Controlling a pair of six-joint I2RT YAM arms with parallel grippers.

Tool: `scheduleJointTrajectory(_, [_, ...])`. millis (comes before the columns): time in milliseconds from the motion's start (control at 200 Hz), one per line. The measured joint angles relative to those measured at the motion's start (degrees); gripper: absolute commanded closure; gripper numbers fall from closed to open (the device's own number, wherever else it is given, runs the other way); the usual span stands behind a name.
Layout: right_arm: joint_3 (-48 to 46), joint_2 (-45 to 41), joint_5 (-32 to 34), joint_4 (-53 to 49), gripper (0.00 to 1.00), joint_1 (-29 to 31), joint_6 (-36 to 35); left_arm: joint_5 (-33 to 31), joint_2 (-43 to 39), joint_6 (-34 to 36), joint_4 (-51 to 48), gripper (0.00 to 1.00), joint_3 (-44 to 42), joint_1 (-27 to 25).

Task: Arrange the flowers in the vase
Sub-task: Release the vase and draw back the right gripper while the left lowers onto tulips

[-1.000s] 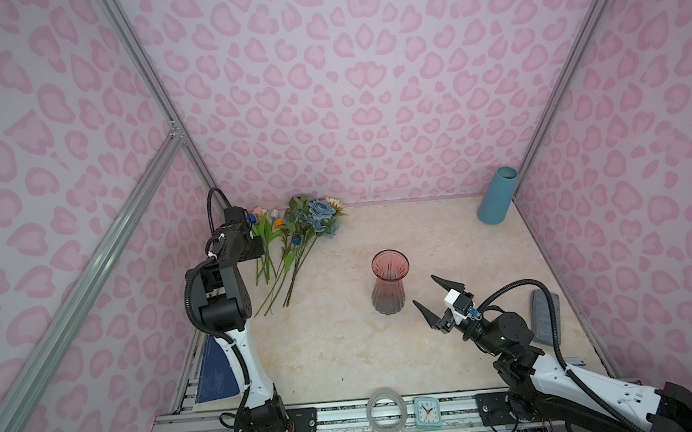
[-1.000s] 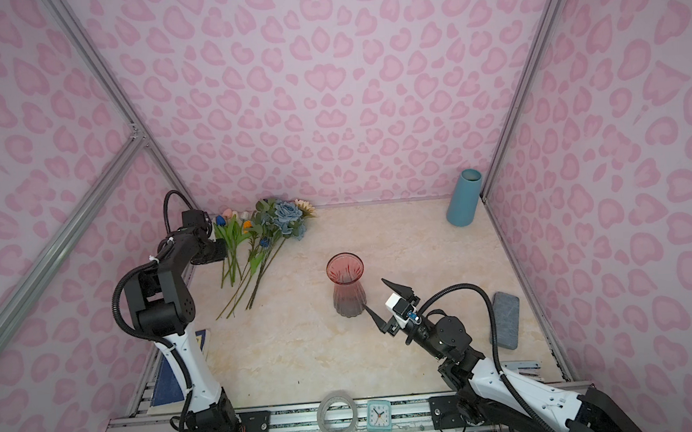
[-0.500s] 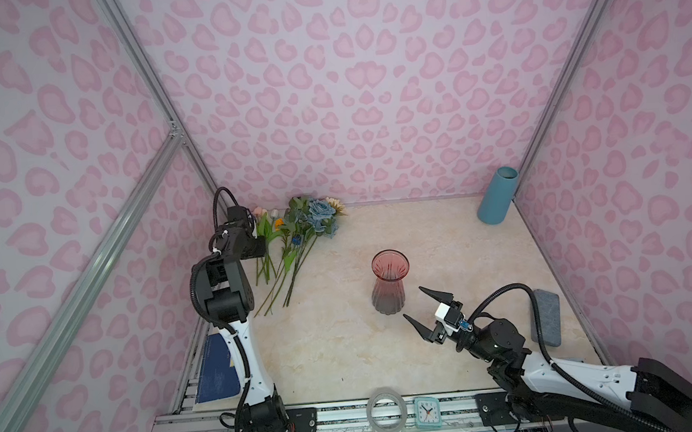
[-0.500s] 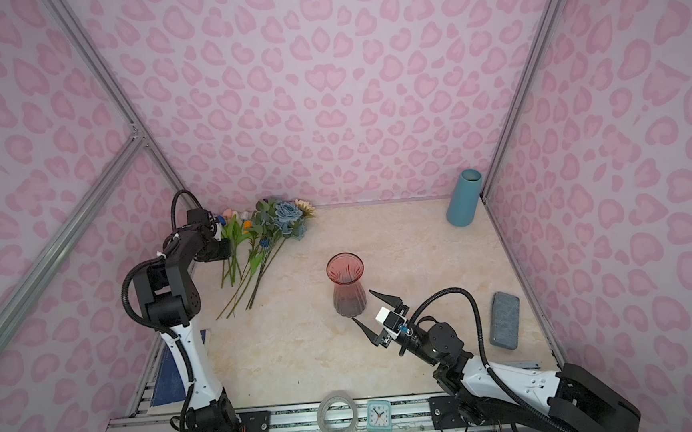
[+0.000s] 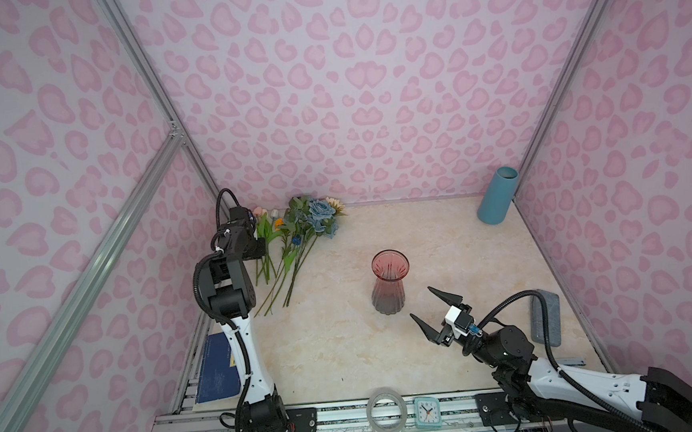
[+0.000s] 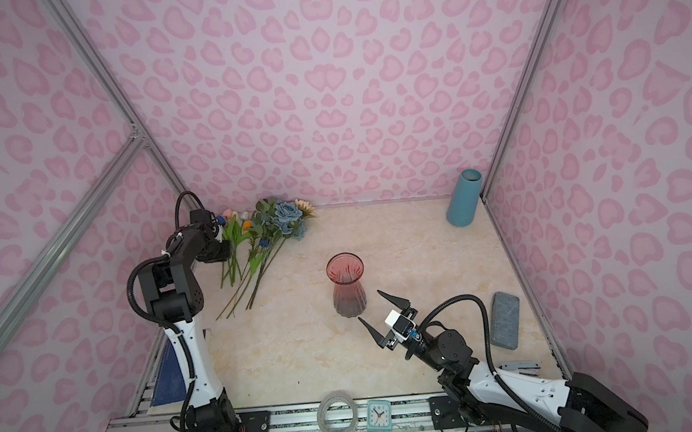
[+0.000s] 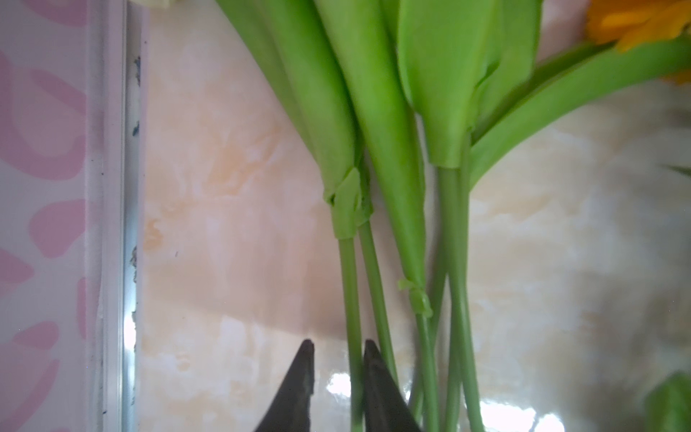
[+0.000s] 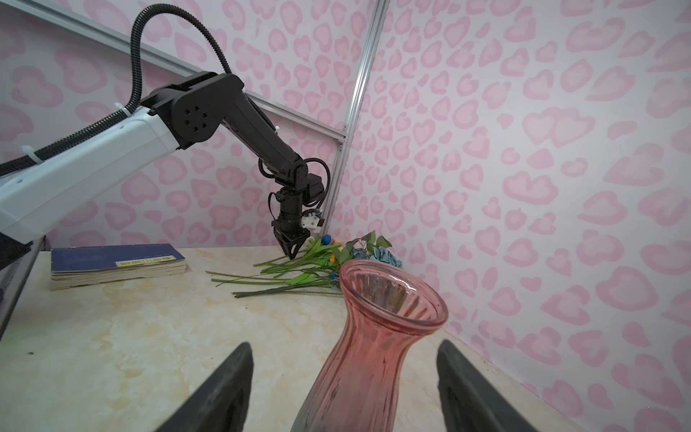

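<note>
Left claw [image 7: 337, 342] points down, parted around a flower stem [image 7: 350, 299]; right claw [image 5: 420, 302] gapes.

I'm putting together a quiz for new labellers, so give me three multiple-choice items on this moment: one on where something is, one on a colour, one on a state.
1. Where on the table do the flowers lie?
A) front right
B) back left
C) dead centre

2. What colour is the vase?
A) pink-red
B) teal
C) white

3. How is the right gripper?
A) shut on a flower
B) shut on the vase
C) open, holding nothing

Answers:
1 B: both top views show them lying flat by the back left corner.
2 A: its ribbed glass is pink-red in every view that shows it.
3 C: its jaws stand wide apart in both top views, gripping nothing.
</note>
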Motion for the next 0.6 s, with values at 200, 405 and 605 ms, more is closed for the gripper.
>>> scheduleJointTrajectory(200, [-0.31, 0.98, 2.69, 0.50, 0.23, 0.00, -0.33, -0.44, 0.13, 0.04, -0.46, 0.95, 0.28, -0.11])
scheduleJointTrajectory(405, [-0.31, 3.85, 4.22, 2.08, 0.23, 0.00, -0.46, -0.42, 0.13, 0.68, -0.61, 0.97, 0.28, -0.17])
scheduleJointTrajectory(605, [-0.24, 5.40, 4.63, 2.16, 0.23, 0.00, -0.61, -0.42, 0.13, 1.49, -1.16, 0.97, 0.28, -0.33])
